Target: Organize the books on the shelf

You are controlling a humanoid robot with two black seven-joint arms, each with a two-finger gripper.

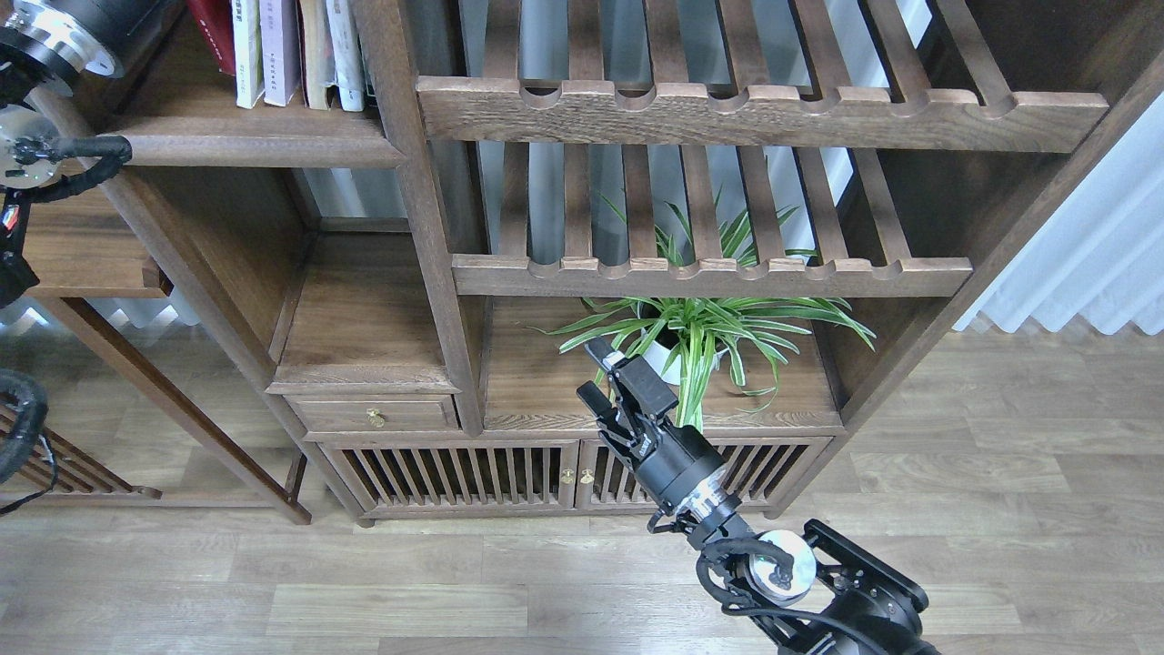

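Head view: books (291, 50) stand upright in a row at the upper left of the frame, on the shelf (255, 141), a solid dark-brown board with a thick rounded front edge. From left to right the row shows a dark red cover, a white-green spine, a pale lavender spine and further light-coloured spines; their tops are cut off by the frame edge.

Left arm enters at the upper left corner. Only its thick silver-and-black joints and a cable show there; the left tool is outside the frame.

Right arm enters at the lower right. The right tool (596, 373) sits at lower centre, in front of the low cabinet (455, 473), with its two black fingers (600, 350) slightly apart and nothing between them. It is well apart from the books.

Potted plant (700, 332) with long green leaves stands just behind the right tool, under the lower of two slatted racks (709, 273). Wood-plank floor (364, 591) fills the bottom of the frame. A white curtain (1082, 264) hangs at the right edge.
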